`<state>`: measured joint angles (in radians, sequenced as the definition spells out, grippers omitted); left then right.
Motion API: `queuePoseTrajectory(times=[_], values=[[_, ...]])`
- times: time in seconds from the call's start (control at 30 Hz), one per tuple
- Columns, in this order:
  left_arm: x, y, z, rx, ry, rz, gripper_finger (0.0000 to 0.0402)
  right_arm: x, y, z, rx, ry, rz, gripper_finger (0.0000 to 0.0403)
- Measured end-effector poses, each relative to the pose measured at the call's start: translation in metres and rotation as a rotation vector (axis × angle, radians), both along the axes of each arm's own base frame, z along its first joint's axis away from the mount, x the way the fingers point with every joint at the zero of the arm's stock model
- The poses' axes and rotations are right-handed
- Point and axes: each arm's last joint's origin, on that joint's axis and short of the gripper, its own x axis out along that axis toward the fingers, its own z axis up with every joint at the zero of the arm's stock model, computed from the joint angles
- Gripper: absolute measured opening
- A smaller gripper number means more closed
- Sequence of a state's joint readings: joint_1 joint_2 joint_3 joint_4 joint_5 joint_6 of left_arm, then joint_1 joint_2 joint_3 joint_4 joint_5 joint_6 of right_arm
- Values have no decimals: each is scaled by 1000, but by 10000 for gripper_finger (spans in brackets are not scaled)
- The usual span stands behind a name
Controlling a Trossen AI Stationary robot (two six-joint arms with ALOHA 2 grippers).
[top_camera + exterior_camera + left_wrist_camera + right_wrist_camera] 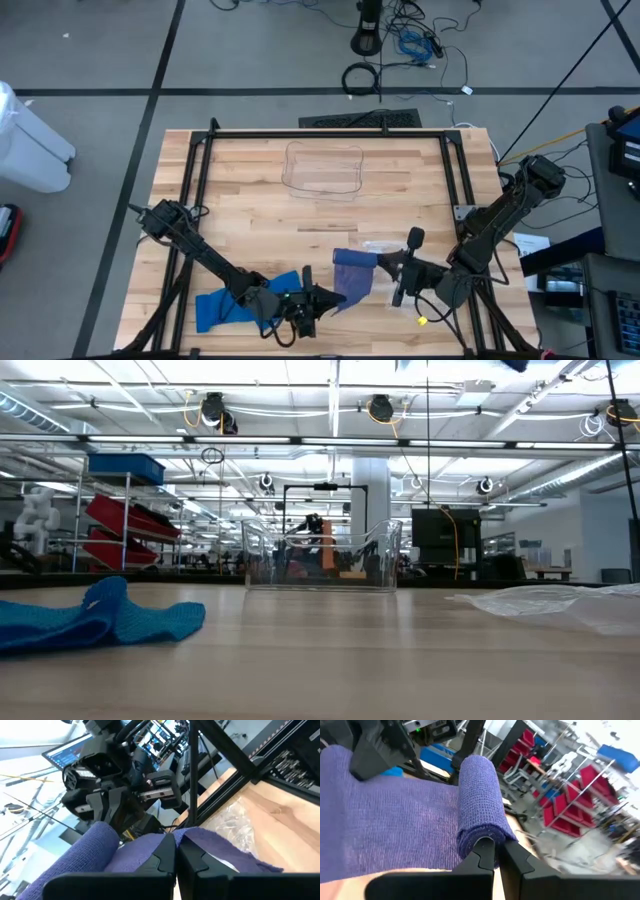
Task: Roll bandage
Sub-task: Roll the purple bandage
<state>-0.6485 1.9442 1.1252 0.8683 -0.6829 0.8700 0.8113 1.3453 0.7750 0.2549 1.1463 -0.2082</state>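
A purple bandage (pixel 352 278) hangs between my two grippers over the table's near edge. It is partly rolled: the roll (pixel 479 790) lies at my right gripper (pixel 384 262), and the flat stretch (pixel 385 820) runs to my left gripper (pixel 322 297). Both grippers are shut on it. A blue bandage (pixel 232 303) lies crumpled on the table under my left arm, also seen in the low view (pixel 100 615). My left gripper (pixel 175 845) pinches the unrolled end of the purple bandage (pixel 195 837) between its two fingers, coming level from the table's left. The cloth is held off the table and runs away from the fingers to the roll (pixel 92 852). My right gripper (pixel 495 845) pinches the near end of the roll (pixel 481 834) between its two fingers, roughly level from the table's right, pointing along the roll. The roll stands out beyond the fingertips, clear of the table, and the flat stretch spreads sideways from it.
A clear plastic container (pixel 323 168) stands at the table's far middle, also in the low view (pixel 320 560). Crumpled clear wrapping (pixel 385 245) lies near my right gripper. Black frame rails (pixel 200 170) run along the table's sides.
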Motion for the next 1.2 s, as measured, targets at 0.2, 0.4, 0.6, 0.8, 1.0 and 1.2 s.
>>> queuePoseTrajectory(times=[0.2, 0.4, 0.6, 0.8, 1.0, 1.2], values=[[0, 0, 0, -1, -2, -1, 3, -2, -1, -4, -57, 43, -7, 0], [-1, 0, 4, -27, -34, 0, 3, -4, -3, -13, -40, 85, -15, 0], [-1, 1, 10, -95, -93, 6, 6, -2, 1, -16, 38, 93, 46, 0], [3, 10, 14, -187, -130, 47, 8, -2, 3, -18, 108, 113, 120, 0], [12, 25, 14, -335, -153, 140, 8, -1, 6, -21, 156, 145, 189, 0], [14, 30, 14, -453, -171, 149, 9, 5, 9, -34, 143, 192, 198, 0]])
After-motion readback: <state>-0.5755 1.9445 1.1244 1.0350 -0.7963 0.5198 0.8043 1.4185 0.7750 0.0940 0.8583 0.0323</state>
